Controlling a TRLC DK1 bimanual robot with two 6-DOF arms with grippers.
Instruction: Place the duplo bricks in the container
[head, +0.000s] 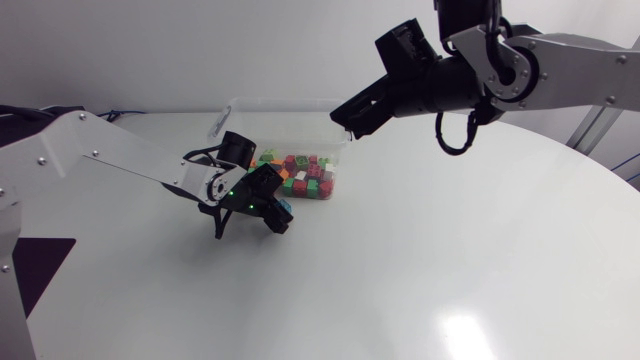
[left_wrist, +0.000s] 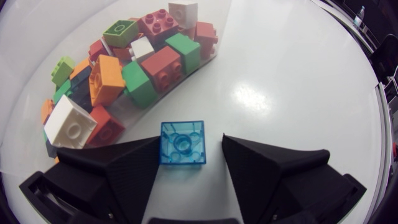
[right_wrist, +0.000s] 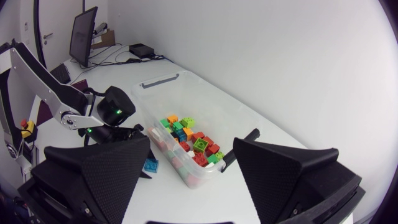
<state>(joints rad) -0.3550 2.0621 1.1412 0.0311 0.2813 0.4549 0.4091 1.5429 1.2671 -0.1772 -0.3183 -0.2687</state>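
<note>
One see-through blue brick lies flat on the white table, between the two fingers of the left gripper. The fingers stand apart. One is right at the brick's side and the other leaves a bare strip of table, so the brick is not clamped. It is square, pale and clear, with a ring showing in the middle of its upper face.

Just ahead of it stands the clear plastic container. The blue brick is outside it, close to its wall. Inside is a heap of bricks in red, green, orange, white and lime, lying at all angles.

Farther on, the right gripper hangs above the container's corner on the right arm's side, its fingers wide apart.
</note>
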